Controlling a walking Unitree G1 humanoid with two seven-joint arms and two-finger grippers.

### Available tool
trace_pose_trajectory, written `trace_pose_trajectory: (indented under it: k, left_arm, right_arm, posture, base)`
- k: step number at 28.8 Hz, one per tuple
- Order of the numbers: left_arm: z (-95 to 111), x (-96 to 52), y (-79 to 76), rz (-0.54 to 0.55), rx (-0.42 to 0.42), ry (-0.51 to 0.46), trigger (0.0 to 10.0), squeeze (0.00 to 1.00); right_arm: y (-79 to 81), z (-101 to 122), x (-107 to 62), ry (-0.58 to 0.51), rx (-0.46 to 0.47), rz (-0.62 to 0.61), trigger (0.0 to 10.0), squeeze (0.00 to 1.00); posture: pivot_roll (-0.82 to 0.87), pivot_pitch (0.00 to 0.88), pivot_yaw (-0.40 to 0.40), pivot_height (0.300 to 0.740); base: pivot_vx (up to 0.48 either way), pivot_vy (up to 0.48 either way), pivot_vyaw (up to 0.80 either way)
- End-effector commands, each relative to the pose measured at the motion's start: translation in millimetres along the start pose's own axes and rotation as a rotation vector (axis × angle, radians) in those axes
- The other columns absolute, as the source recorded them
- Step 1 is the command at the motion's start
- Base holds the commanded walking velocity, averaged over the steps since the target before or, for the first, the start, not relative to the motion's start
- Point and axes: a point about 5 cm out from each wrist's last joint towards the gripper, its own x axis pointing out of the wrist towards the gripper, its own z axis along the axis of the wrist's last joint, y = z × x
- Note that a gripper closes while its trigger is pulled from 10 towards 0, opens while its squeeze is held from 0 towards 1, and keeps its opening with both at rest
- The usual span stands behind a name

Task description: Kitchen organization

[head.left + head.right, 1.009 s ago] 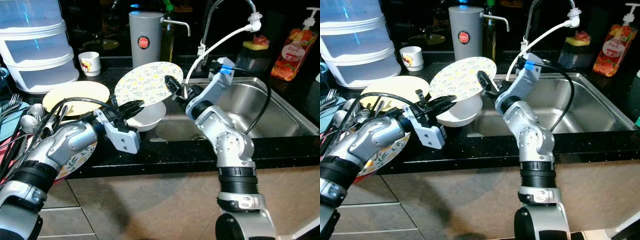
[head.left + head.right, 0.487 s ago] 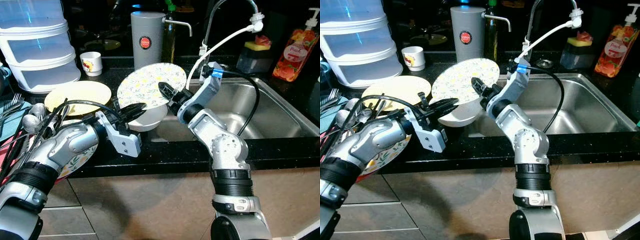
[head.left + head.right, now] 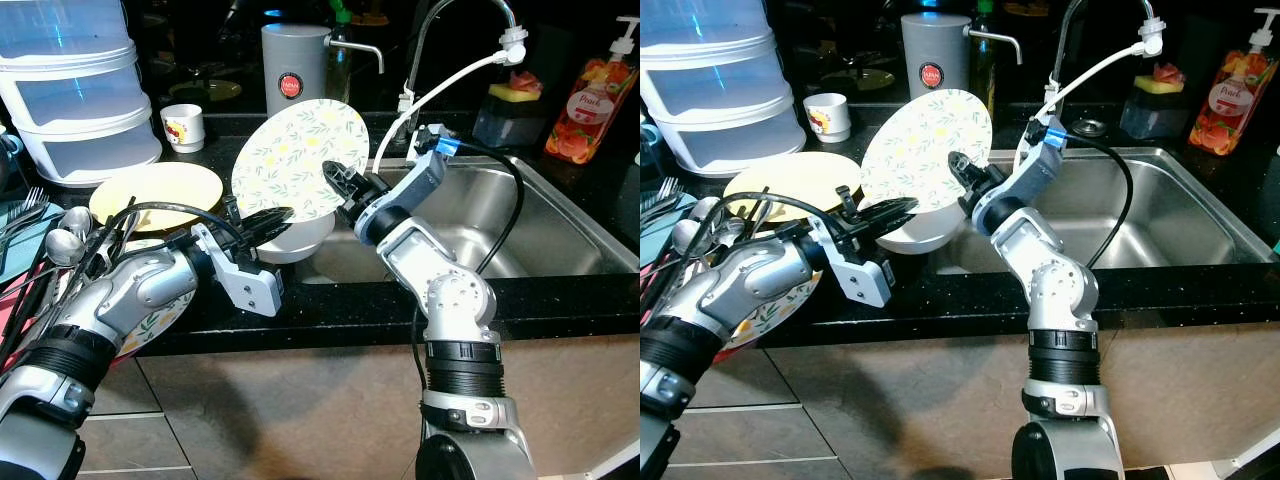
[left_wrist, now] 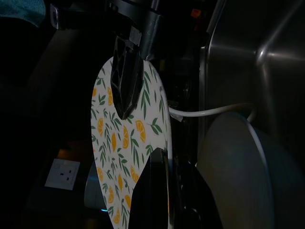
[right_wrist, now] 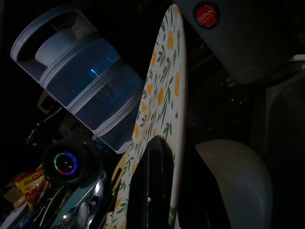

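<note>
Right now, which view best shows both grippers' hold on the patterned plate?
Left eye view: the patterned plate stands tilted, right gripper and left gripper pinching its rim. Wrist views are dark, showing edge-on grips.

**Two shiny silver arms with black fingers**

The left arm [image 3: 110, 310], at the lower left of the frame, is round and silver, with a wide black band near the elbow. Thin black cables loop over it. A white block sits at its wrist, and the left gripper [image 3: 268, 218] has two long black fingers.

The right arm [image 3: 450, 300], in the middle of the frame, is silver too (it has a black ringed band low down). A black cable curves beside it, and a small blue part sits near the top. The right gripper [image 3: 338, 178] is black.
</note>
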Motion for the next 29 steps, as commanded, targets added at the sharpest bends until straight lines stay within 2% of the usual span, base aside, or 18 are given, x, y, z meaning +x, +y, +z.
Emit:
trace_pose_trajectory:
  k: [1,5,11,12,16,17,18,19,20,22,24,26,27,28,29]
  left_arm:
    - [3.7,5.6,5.6,0.044,-0.010,-0.022,10.0,1.00]
    - [-0.6,5.8,11.5,0.084,-0.002,0.010,10.0,1.00]
    - [-6.7,3.4,18.6,0.146,0.029,0.064,10.0,1.00]
    - [-10.8,0.5,24.0,0.188,0.039,0.095,10.0,0.00]
    - [-13.3,-3.0,31.5,0.252,0.052,0.117,10.0,0.00]
    - [-13.3,-5.0,37.3,0.313,0.028,0.120,10.0,0.00]
    - [-13.3,-5.0,37.3,0.313,0.028,0.120,10.0,0.00]
    - [-16.7,-8.1,45.9,0.410,-0.049,0.150,10.0,0.00]
    - [-16.7,-8.1,45.9,0.410,-0.049,0.150,10.0,0.00]
    - [-22.2,-9.7,48.4,0.464,-0.151,0.192,10.0,0.00]
    - [-25.5,-7.5,42.1,0.510,-0.361,0.210,10.0,0.00]
    - [-25.5,-7.5,42.1,0.510,-0.361,0.210,10.0,0.00]
    - [-24.0,-4.3,37.5,0.530,-0.503,0.191,10.0,0.00]
    - [-24.0,-4.3,37.5,0.530,-0.503,0.191,10.0,0.00]
    - [-20.3,-0.6,33.5,0.542,-0.616,0.158,10.0,0.00]
  right_arm:
    - [-2.9,-4.7,-1.4,0.024,0.004,-0.026,0.0,0.00]
    - [-5.8,1.2,-0.4,-0.013,0.047,-0.038,0.0,0.00]
    - [-9.6,10.7,-0.5,-0.062,0.061,-0.051,0.0,0.00]
    - [-12.2,22.9,-0.3,-0.118,0.088,-0.055,0.0,0.00]
    - [-15.3,37.4,-1.2,-0.187,0.119,-0.059,0.0,0.00]
    - [-17.4,44.2,-2.3,-0.219,0.114,-0.065,0.0,0.00]
    - [-17.4,44.2,-2.3,-0.219,0.114,-0.065,0.0,0.00]
    - [-22.3,58.5,-5.4,-0.298,0.064,-0.101,0.0,0.00]
    - [-22.3,58.5,-5.4,-0.298,0.064,-0.101,0.0,0.00]
    - [-26.6,71.2,-8.9,-0.373,-0.006,-0.143,0.0,0.00]
    - [-31.2,81.4,-13.2,-0.434,-0.108,-0.196,0.0,0.00]
    - [-31.2,81.4,-13.2,-0.434,-0.108,-0.196,0.0,0.00]
    - [-33.5,86.1,-16.3,-0.473,-0.168,-0.229,0.0,0.00]
    - [-33.5,86.1,-16.3,-0.473,-0.168,-0.229,0.0,0.00]
    - [-35.7,89.6,-19.4,-0.504,-0.232,-0.256,0.0,0.00]
  posture:
    - [0.03,0.025,0.010,0.740]
    - [0.03,0.030,0.008,0.740]
    - [0.03,0.027,0.009,0.740]
    - [0.03,0.026,0.010,0.740]
    - [0.03,0.029,0.011,0.740]
    - [0.03,0.025,0.011,0.740]
    - [0.03,0.025,0.011,0.740]
    - [0.03,0.026,0.012,0.740]
    - [0.03,0.026,0.012,0.740]
    - [0.03,0.026,0.011,0.740]
    - [0.03,0.027,0.010,0.740]
    - [0.03,0.027,0.010,0.740]
    - [0.03,0.027,0.010,0.740]
    - [0.03,0.027,0.010,0.740]
    - [0.02,0.027,0.009,0.740]
  base:
    - [0.000,0.000,0.00]
    - [0.000,0.000,0.00]
    - [0.000,0.000,0.00]
    - [0.000,0.000,0.00]
    - [0.000,0.000,0.00]
    - [0.000,0.000,0.00]
    - [0.000,0.000,0.00]
    - [0.000,0.000,0.00]
    - [0.000,0.000,0.00]
    - [0.000,0.000,0.00]
    - [0.000,0.000,0.00]
    - [0.000,0.000,0.00]
    - [0.000,0.000,0.00]
    - [0.000,0.000,0.00]
    - [0.000,0.000,0.00]
